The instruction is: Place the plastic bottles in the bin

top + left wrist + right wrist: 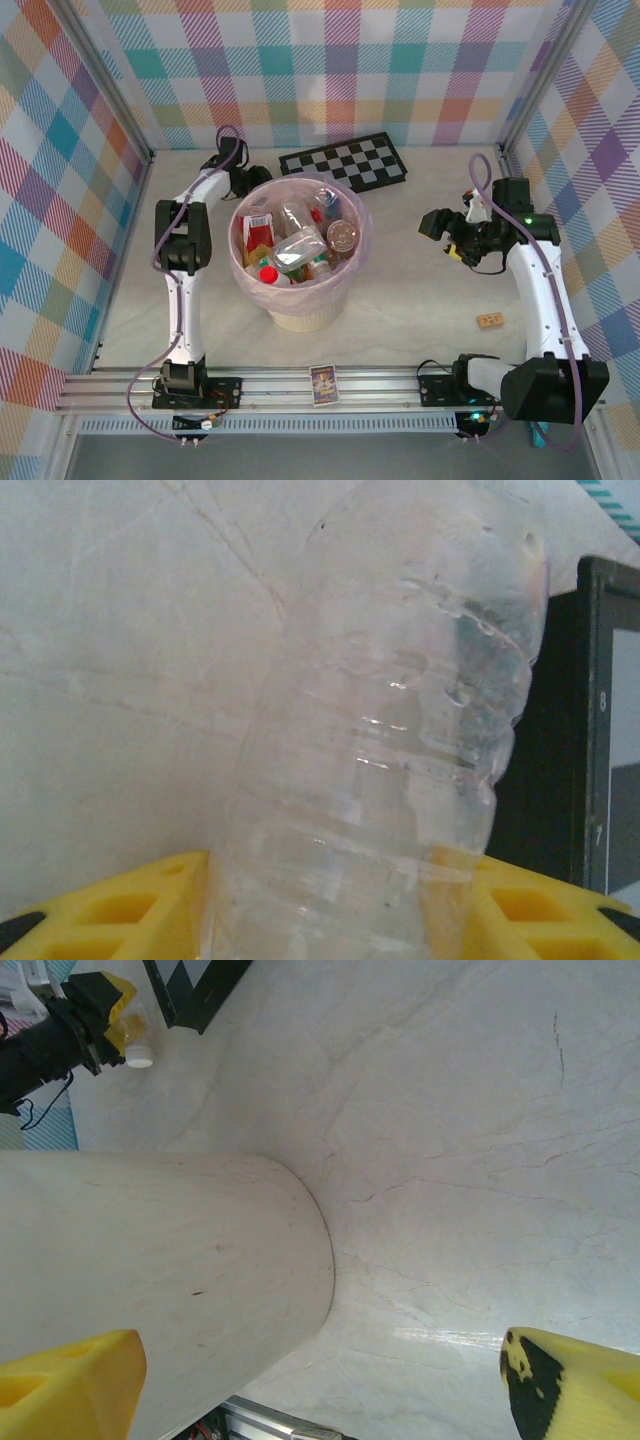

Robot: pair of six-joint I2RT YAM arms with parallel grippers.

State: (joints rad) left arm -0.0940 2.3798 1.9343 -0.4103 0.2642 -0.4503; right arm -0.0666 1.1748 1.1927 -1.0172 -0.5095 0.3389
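The bin [300, 305], a cream bucket with a pink liner, stands mid-table with several plastic bottles [300, 245] heaped inside. Behind it at the back, my left gripper [243, 180] is shut on a clear ribbed bottle [390, 750] that lies on the table. Both yellow fingers [120, 910] press against the bottle's sides. In the right wrist view that bottle's white cap [138, 1055] sticks out past the left gripper [115, 1020]. My right gripper [432, 228] hovers open to the right of the bin, its jaws [320, 1390] wide apart beside the bin's wall [150, 1280], with nothing between them.
A black-and-white checkerboard [345, 162] lies at the back, just right of the held bottle [600, 730]. A small wooden block [490, 320] sits near the right arm. A card [322, 383] rests on the front rail. Plaid walls close in three sides.
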